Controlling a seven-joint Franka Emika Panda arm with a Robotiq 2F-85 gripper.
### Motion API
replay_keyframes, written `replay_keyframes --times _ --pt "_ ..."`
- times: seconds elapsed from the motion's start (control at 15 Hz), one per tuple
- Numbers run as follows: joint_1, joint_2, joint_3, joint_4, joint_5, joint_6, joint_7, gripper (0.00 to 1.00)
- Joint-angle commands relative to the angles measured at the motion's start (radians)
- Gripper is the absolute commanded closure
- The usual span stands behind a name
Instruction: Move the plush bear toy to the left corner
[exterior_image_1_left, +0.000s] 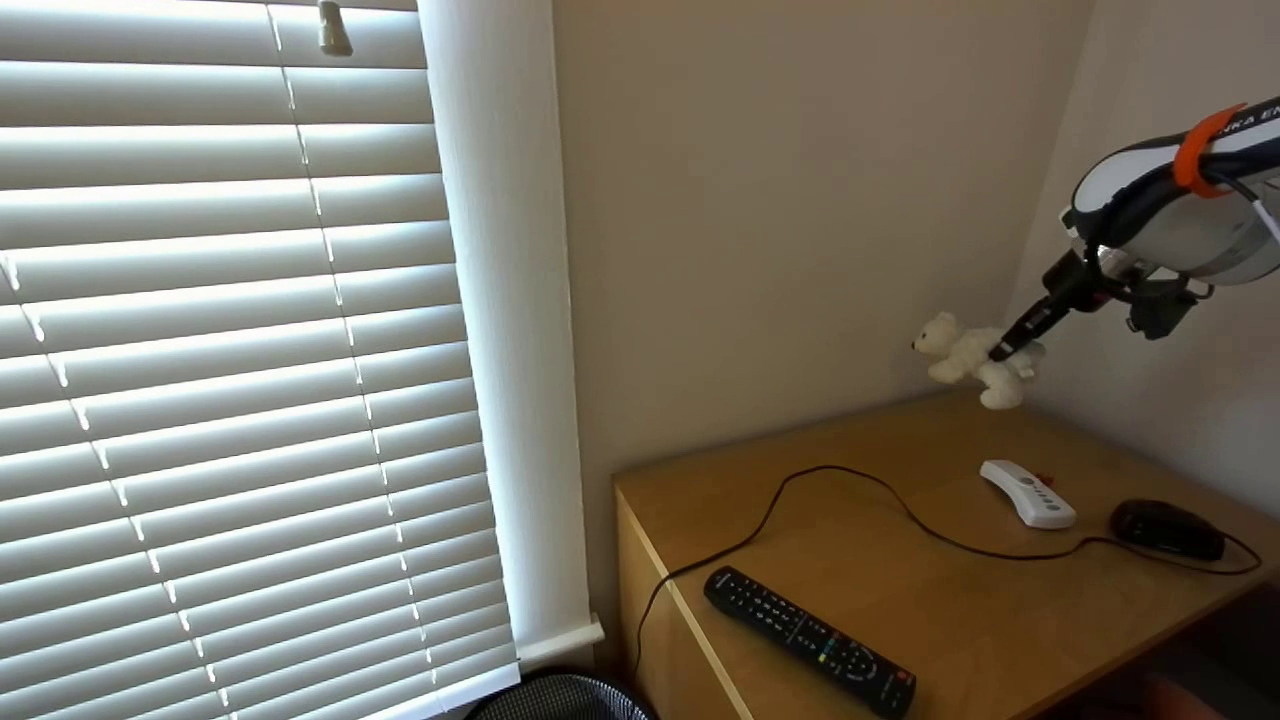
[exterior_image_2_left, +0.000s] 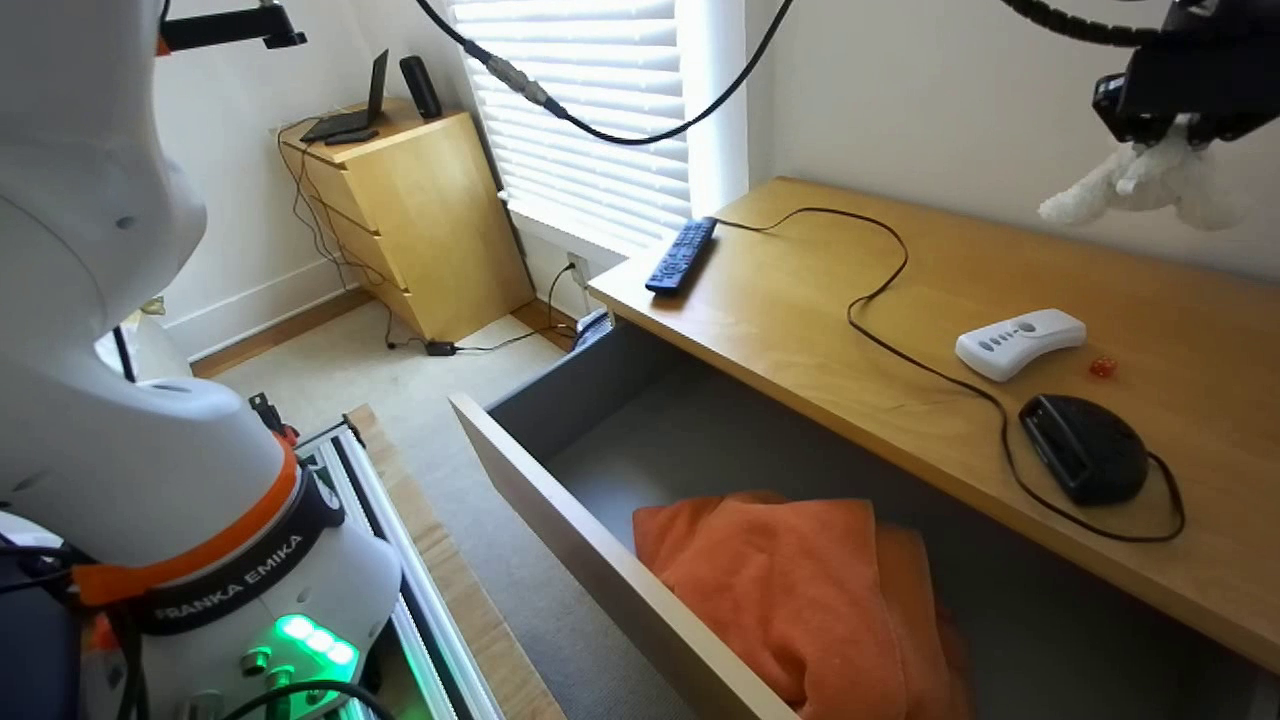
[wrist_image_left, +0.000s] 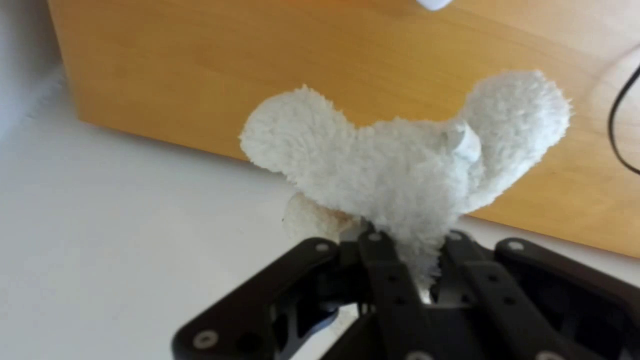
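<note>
The cream-white plush bear (exterior_image_1_left: 960, 350) hangs in the air above the back of the light brown desk, close to the wall in an exterior view. It also shows in an exterior view (exterior_image_2_left: 1150, 185), partly hidden by the gripper. In the wrist view the bear (wrist_image_left: 390, 170) has its body pinched between the black fingers, its limbs sticking out ahead. My gripper (exterior_image_1_left: 1003, 350) is shut on the bear; it also shows at the upper right in an exterior view (exterior_image_2_left: 1180, 132) and in the wrist view (wrist_image_left: 412, 240). The desk's left corner (exterior_image_1_left: 645, 492) lies by the window; it shows in both exterior views (exterior_image_2_left: 785, 192).
A black remote (exterior_image_1_left: 810, 640) lies near the desk's left edge. A white handheld device (exterior_image_2_left: 1020, 343), a small red object (exterior_image_2_left: 1103, 367) and a black device (exterior_image_2_left: 1085, 450) stand farther right. A dark cable (exterior_image_1_left: 905, 510) crosses the desk. An open drawer holds orange cloth (exterior_image_2_left: 760, 580).
</note>
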Motion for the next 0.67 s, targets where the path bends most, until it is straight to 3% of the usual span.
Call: replay_keyframes --times 0.0,0.2,0.33,0.4,0.6 --pt "-0.003 -0.075 0.014 -0.088 0.076 -0.119 -0.184 0.96" --pt "0.029 -0.115 -0.025 -0.134 0.075 -0.234 -0.298 0.96" --pt "0.060 -0.134 -0.044 -0.174 0.065 -0.237 -0.396 0.96" --pt "0.079 -0.082 -0.072 -0.087 0.091 -0.242 -0.331 0.84" --pt "0.103 -0.101 -0.086 -0.125 0.090 -0.241 -0.381 0.84"
